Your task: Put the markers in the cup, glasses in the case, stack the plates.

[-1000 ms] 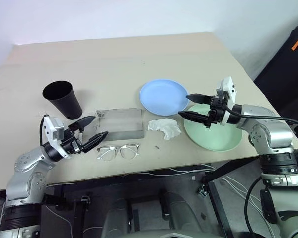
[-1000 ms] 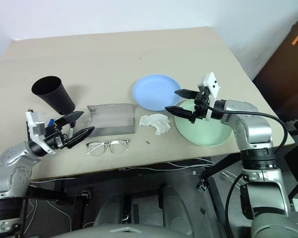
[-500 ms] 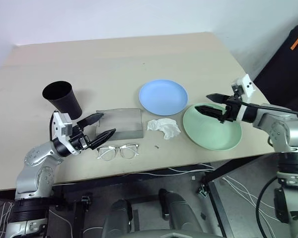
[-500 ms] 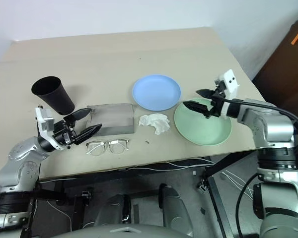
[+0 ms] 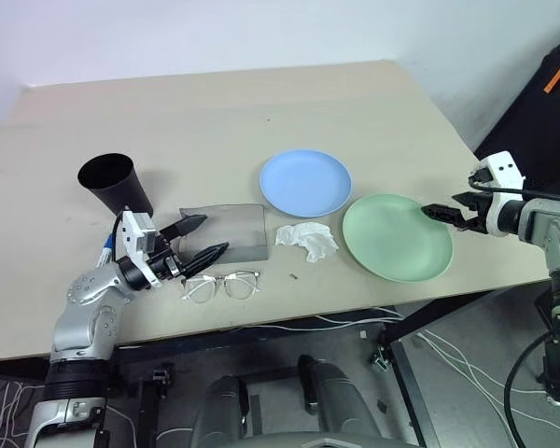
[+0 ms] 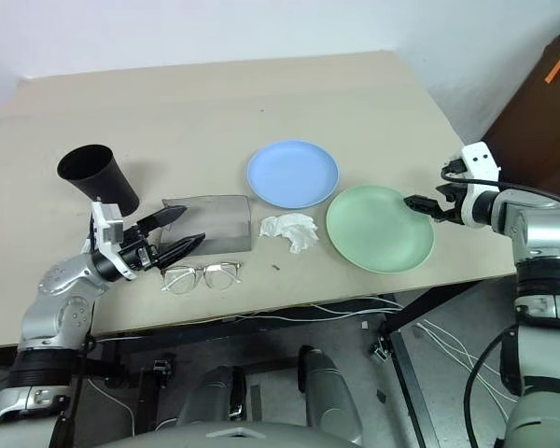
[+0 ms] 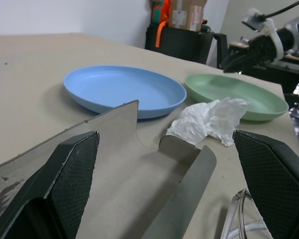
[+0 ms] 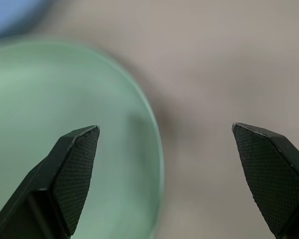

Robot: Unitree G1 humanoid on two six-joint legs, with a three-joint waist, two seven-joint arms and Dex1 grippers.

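- Plates, two: light blue plate (image 5: 305, 182) mid-bench, mint green plate (image 5: 397, 235) just beside it toward the right edge, not yet stacked. Judged light, stiff, slick plastic; best taken at the raised rim.
- Glasses (image 5: 221, 286), one pair: near the front edge, just in front of the case. Judged light and fragile; take by the bridge or frame, not the lenses.
- Case (image 5: 226, 233), one: flat, grey, its mouth open in the left wrist view. Judged soft and light, likely to slide when pushed.
- Cup (image 5: 118, 186), one: black, upright, on the left.
- Markers: a blue tip (image 5: 105, 250) shows beside the left wrist; count cannot be told.
- Tissue (image 5: 307, 239), one: crumpled, between case and green plate.
- Left gripper (image 5: 205, 237): fingers spread, empty, over the case's left end.
- Right gripper (image 5: 427, 211): fingers spread, empty, at the green plate's right rim.
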